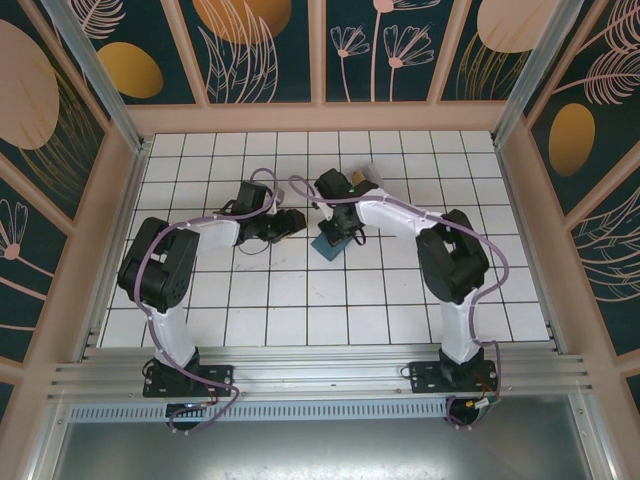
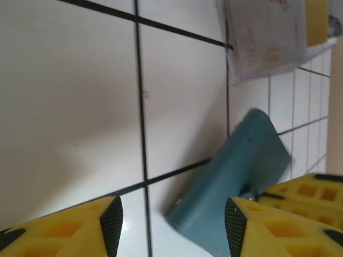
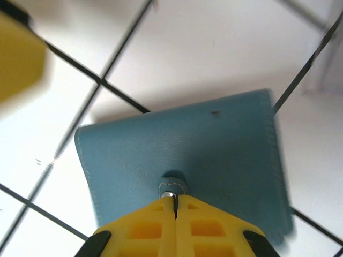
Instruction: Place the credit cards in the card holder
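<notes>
Card holder: near the middle of the table, a little toward the far edge, askew to the grid lines. It is closed, teal outer face up. A small round stud sits near 1 long edge. In the left wrist view it looks tipped, with 1 side raised off the tiles, but I cannot tell for sure.

Right gripper: clenched, its 2 yellow fingers pressed together with no gap. The tips pinch the card holder at the stud.

Credit cards: beyond the card holder toward the far edge, apart from it. They form a silvery-grey bunch, with 1 gold-yellow card on the side away from the card holder.

Left gripper: released, nothing held. Its 2 fingers stand well apart, with bare tile between the black pads. It hangs low over the table just left of the card holder, near it but not touching. The right gripper's yellow fingers show close beside its right finger.
</notes>
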Controlling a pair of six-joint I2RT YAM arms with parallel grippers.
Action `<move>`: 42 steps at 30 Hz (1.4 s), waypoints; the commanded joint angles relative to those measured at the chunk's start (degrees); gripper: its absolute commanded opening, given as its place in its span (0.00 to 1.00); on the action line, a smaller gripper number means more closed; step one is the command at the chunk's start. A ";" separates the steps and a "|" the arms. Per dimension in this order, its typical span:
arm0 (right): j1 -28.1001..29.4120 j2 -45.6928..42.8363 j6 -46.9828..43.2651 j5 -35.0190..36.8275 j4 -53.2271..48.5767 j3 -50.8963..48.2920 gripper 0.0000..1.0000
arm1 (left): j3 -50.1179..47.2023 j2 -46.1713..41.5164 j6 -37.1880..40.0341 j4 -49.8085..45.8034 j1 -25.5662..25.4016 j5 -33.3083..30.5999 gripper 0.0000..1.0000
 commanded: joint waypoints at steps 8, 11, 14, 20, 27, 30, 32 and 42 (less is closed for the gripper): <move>-0.94 -4.79 0.67 -3.91 4.90 -2.23 0.00 | -2.08 1.72 -3.36 7.89 -0.46 10.83 0.57; -1.28 -4.12 0.29 -4.25 2.21 -2.37 0.20 | -1.53 0.96 -0.69 2.52 -0.44 5.98 0.57; -1.50 -1.38 0.62 -2.25 -3.75 0.04 0.35 | -1.62 -0.28 -0.65 0.79 -0.37 2.39 0.57; -1.50 3.73 -1.09 -1.98 -8.29 3.28 0.46 | -0.38 -1.55 -0.24 -0.66 -0.19 -1.16 0.57; -2.09 10.69 -3.09 -0.87 -9.61 8.61 0.51 | -0.14 -1.63 -0.24 -0.92 -0.19 -1.07 0.58; -2.44 13.43 -3.80 -1.10 -10.75 10.27 0.53 | -0.24 -1.74 -0.25 -0.90 -0.19 -1.20 0.58; -2.59 15.32 -4.28 -1.39 -11.55 10.64 0.53 | -0.17 -1.64 -0.14 -0.86 -0.22 -1.13 0.58; -2.73 9.95 -2.99 0.28 -4.59 0.42 0.02 | -0.07 -0.22 -0.56 0.32 -0.09 0.18 0.58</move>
